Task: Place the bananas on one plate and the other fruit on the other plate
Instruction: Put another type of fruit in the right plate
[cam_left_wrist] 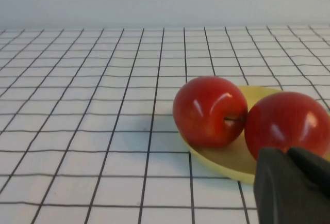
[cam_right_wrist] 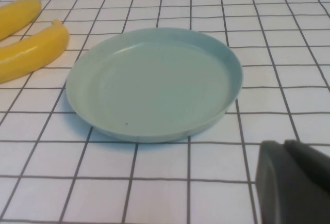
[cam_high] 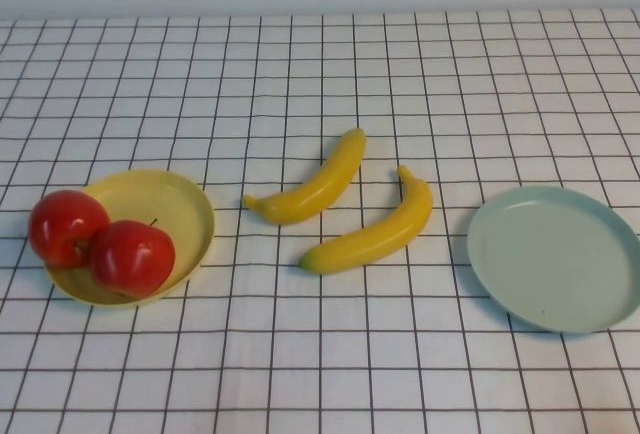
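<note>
While the high view shows no arms, each wrist view shows a dark claw part: left gripper (cam_left_wrist: pixel 292 185) near the apples (cam_high: pixel 100 242) on the yellow plate (cam_high: pixel 180 204) at 9 o'clock, right gripper (cam_right_wrist: pixel 294 182) near the green plate (cam_high: pixel 560 259) at 3 o'clock; bananas (cam_high: pixel 345 204) on the cloth between.

Apples (cam_high: pixel 100 239) on yellow plate (cam_high: pixel 185 209); bananas (cam_high: pixel 345 204) beside empty mint plate (cam_high: pixel 555 259).
</note>
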You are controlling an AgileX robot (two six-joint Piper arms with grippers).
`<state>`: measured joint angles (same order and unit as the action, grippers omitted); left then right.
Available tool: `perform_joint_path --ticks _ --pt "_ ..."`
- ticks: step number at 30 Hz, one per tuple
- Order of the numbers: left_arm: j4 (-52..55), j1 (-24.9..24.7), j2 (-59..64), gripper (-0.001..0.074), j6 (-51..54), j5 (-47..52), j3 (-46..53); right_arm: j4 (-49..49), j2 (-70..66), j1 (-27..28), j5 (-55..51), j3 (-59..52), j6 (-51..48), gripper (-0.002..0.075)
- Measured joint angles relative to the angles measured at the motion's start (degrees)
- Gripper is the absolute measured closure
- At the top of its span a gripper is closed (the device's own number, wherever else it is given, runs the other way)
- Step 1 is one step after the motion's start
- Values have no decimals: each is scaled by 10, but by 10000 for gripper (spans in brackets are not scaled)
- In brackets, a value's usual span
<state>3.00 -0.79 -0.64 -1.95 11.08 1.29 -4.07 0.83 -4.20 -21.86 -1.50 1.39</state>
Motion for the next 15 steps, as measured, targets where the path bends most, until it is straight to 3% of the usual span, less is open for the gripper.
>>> perform_joint_path --ticks 7,15 --pt "-20 4 0 738 9 92 1 0 0 0 0 0 0 743" --pt "-23 4 0 738 9 101 1 0 0 0 0 0 0 743"
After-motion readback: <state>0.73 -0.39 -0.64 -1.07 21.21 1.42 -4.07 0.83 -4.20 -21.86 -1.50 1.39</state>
